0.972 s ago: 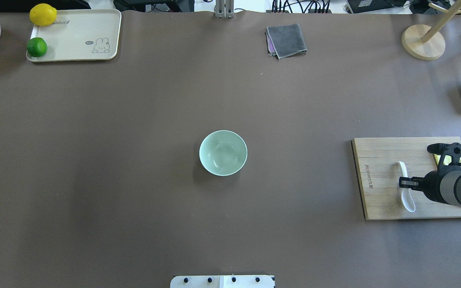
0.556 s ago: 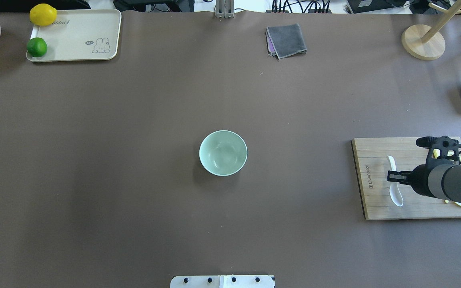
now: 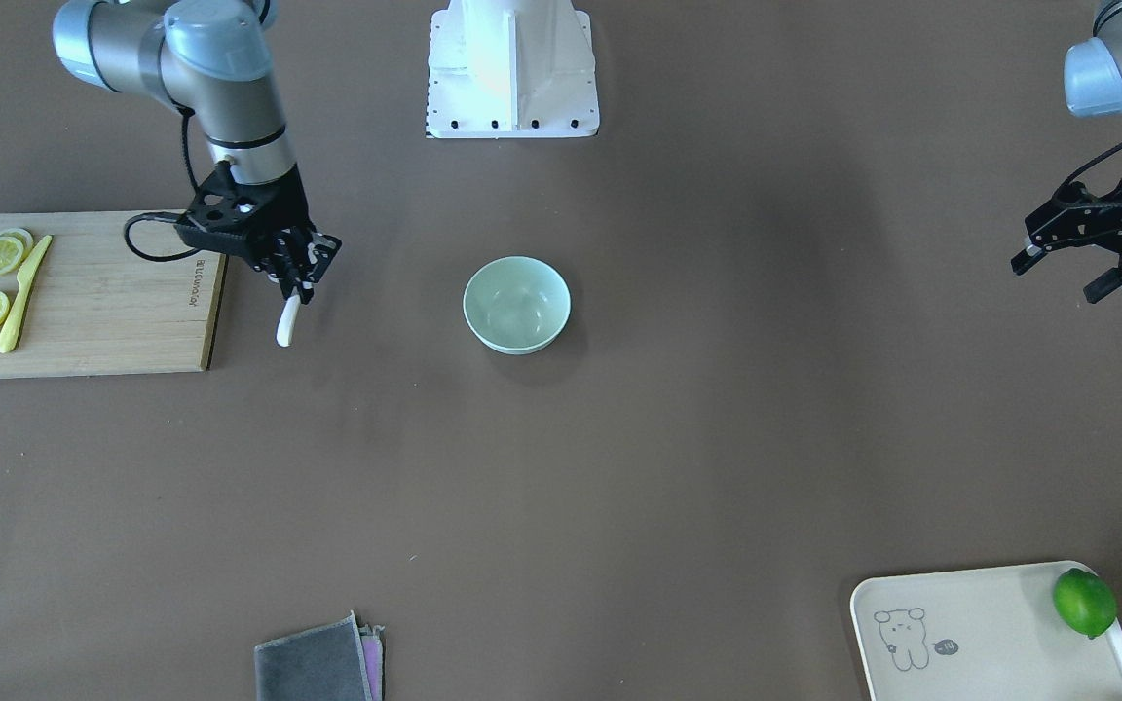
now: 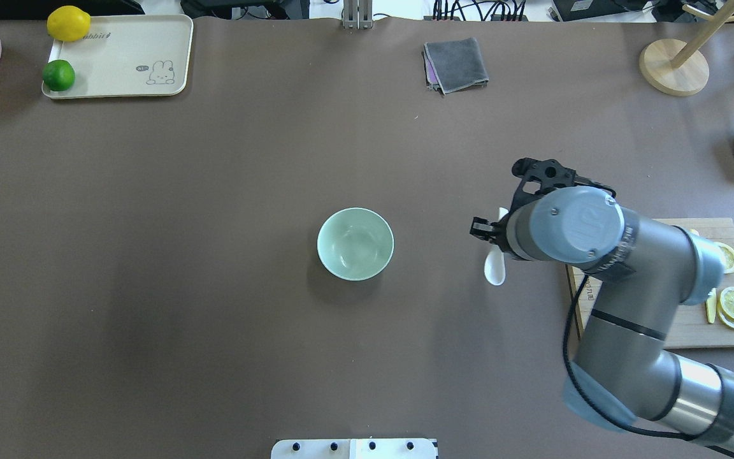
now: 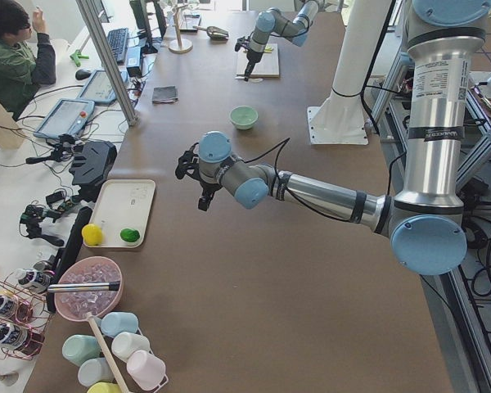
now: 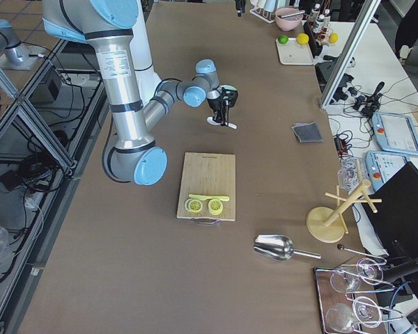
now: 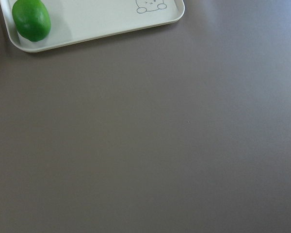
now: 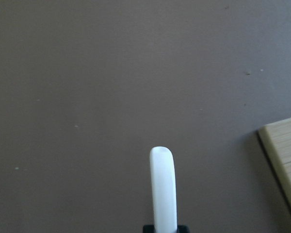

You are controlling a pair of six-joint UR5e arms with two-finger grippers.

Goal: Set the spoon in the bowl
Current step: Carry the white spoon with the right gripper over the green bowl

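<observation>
Your right gripper [image 3: 296, 285] is clamped on the handle of the white spoon [image 4: 494, 271] and holds it above the brown table. Reading the overhead view as a clock around the spoon, the wooden cutting board [image 3: 103, 312] lies close by at three o'clock. The mint-green bowl [image 4: 355, 244] stands well apart at nine o'clock. Much farther out the same way, your left gripper [image 3: 1055, 278] hangs with its jaws spread wide, gripping nothing.

Long brown table [image 4: 214, 331], cluttered white side desk [image 5: 0, 188] alongside it, tiled floor [image 6: 49, 209] around, even bright light.
</observation>
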